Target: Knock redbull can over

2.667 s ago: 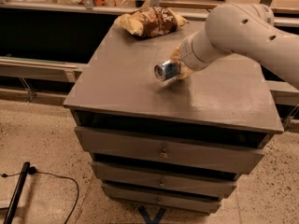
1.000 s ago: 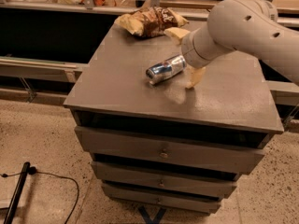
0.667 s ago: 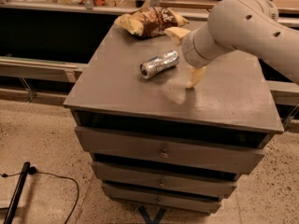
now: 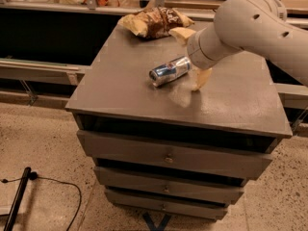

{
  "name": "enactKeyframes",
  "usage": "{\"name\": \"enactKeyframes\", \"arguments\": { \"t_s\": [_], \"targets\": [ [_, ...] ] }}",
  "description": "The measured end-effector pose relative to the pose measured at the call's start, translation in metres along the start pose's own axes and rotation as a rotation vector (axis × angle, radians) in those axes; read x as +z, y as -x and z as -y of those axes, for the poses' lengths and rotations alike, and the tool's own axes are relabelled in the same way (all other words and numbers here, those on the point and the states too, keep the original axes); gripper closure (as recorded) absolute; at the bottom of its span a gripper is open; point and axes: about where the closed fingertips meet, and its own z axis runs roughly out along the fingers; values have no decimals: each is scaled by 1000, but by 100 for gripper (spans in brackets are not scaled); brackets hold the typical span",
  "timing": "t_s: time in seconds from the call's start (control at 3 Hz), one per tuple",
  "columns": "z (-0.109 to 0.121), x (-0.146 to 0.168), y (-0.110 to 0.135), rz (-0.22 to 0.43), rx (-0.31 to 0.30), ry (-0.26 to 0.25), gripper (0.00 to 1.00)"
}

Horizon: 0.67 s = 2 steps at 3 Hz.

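Starting far left of the redbull can (image 4: pixel 169 71) and well below it: a black rod (image 4: pixel 18 196) and a thin cord (image 4: pixel 53 181) on the speckled floor. Carrying the redbull can: a grey bench (image 4: pixel 120 95), with three drawers (image 4: pixel 168 155) stacked down its front, straight beneath the can.

Lying above and slightly left of the redbull can, at the back edge of the bench: a crumpled brown-and-yellow snack bag (image 4: pixel 156 20), well apart from the can.

Resting on its side near the middle of the bench top: the redbull can itself, blue and silver, tilted across the view with its silver end toward the lower left and its other end toward the upper right. Touching the bench along its length.

Hovering at the right end of the redbull can: the tool (image 4: pixel 186 57), wide open, clamping nothing. Spread well apart: its two cream fingers (image 4: pixel 201 78), one above and behind the can's right end, the other just to the right of it, tip down close to the bench top. Cannot tell whether either one touches the can.

Reaching in from the upper right of the redbull can: the pale rounded arm (image 4: pixel 250 23), out past the picture's right edge.
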Motion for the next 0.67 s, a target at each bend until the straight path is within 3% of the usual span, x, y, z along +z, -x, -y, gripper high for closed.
{"name": "enactKeyframes", "arguments": {
  "t_s": [0.67],
  "targets": [
    [1, -1, 0, 0, 0, 0, 0]
  ]
}}
